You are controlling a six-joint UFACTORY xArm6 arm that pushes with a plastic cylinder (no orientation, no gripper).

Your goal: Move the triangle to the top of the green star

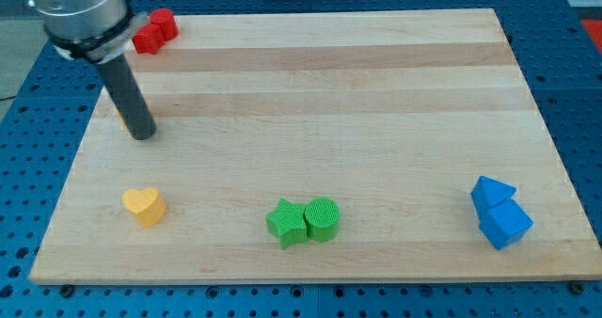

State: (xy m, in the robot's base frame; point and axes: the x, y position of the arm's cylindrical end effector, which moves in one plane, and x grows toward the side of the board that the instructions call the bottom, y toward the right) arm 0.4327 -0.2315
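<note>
1. The arm ended in a straight dark rod with no end effector that could open or close, so nothing was held or clamped.
2. The rod came down from a grey cylindrical housing at the view's top left, and the tip (143,135) rested on the tabletop (329,102) near its left edge.
3. The tip touched none of the clearly visible blocks; a small sliver of yellow-orange showed just beside the rod on its left, too hidden to identify.
4. The blue triangle (491,193), the task's block, lay near the view's bottom right, touching a blue cube-like block (506,224) just below and to its right.
5. The green star (286,223) sat near the bottom edge, around the middle of the board, touching a green round block (322,218) on its right.
6. The triangle was well apart from the star, far off to the star's right, and well apart from the tip.
7. A yellow heart (143,206) stood at the bottom left, below the tip and apart from it.
8. A red block (155,31), its shape hard to make out, lay at the top left corner, just right of the grey housing.
9. No brand, label or writing was legible on the blocks, the wooden board or the blue perforated surface (574,64) around it.
</note>
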